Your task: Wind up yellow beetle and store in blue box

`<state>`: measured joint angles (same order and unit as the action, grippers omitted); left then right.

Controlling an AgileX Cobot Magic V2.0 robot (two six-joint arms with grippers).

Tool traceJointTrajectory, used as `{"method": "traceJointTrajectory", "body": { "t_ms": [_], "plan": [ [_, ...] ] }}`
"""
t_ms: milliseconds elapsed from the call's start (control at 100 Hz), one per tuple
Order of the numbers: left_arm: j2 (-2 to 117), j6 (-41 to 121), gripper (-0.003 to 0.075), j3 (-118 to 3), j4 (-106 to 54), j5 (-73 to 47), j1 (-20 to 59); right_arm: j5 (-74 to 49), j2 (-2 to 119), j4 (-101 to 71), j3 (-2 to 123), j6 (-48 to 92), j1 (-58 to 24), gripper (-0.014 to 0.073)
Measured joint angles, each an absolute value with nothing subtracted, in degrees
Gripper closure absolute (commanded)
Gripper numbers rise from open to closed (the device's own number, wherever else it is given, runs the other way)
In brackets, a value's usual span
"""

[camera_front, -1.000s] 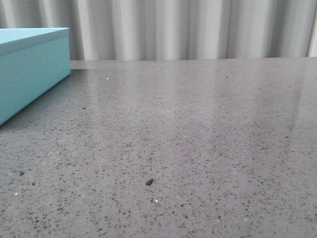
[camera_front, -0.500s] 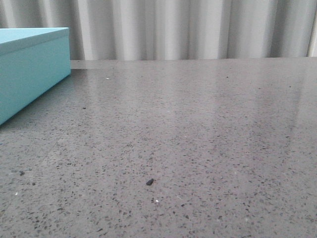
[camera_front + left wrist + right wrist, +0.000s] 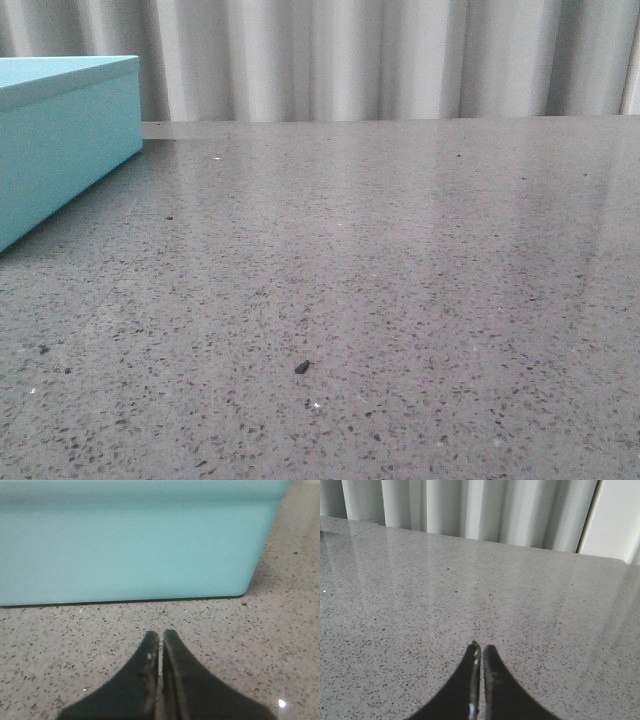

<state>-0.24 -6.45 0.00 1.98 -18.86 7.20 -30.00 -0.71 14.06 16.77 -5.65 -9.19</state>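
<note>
Both your grippers are pressed closed on nothing: left gripper faces the blue box at twelve o'clock, right gripper over bare table.

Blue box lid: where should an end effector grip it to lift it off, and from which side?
Probably the lid's overhanging edge on the blue box, approached from the near long side the shut left end effector faces. The faint lid seam runs along that wall's top; the fingers would need to open first.
</note>
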Motion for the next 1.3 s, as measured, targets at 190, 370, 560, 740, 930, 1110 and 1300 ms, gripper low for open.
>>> {"method": "traceJointTrajectory", "body": {
  "t_ms": [190,370,560,740,930,1110,1300],
  "plan": [
    [-0.2,-6.4,0.0741,0.0,2.0,-18.9,7.2,-30.0,-0.7,14.1,16.8,-5.6,-9.2,0.0635],
    [-0.2,-6.4,0.0741,0.0,2.0,-18.9,7.2,-29.7,-0.7,14.2,16.1,-5.6,-9.2,0.0635],
    [-0.2,-6.4,0.0741,-0.1,2.0,-18.9,7.2,-20.9,-0.7,16.2,10.8,-5.6,-8.6,0.0635],
    [-0.2,-6.4,0.0741,0.0,2.0,-18.9,7.2,-4.1,-0.7,11.4,3.3,-5.6,-4.7,0.0635],
    [-0.2,-6.5,0.0741,0.0,2.0,-18.9,7.2,0.3,-0.7,7.3,-0.6,-5.5,-1.4,0.0635],
    [-0.2,-6.5,0.0741,-0.1,2.0,-18.9,7.1,-6.8,-0.7,2.6,-0.6,1.0,-0.6,0.0635],
    [-0.2,-6.5,0.0741,-0.1,2.0,-18.9,7.1,-17.7,-0.7,1.5,-0.6,2.7,-0.6,0.0635]
  ]
}}
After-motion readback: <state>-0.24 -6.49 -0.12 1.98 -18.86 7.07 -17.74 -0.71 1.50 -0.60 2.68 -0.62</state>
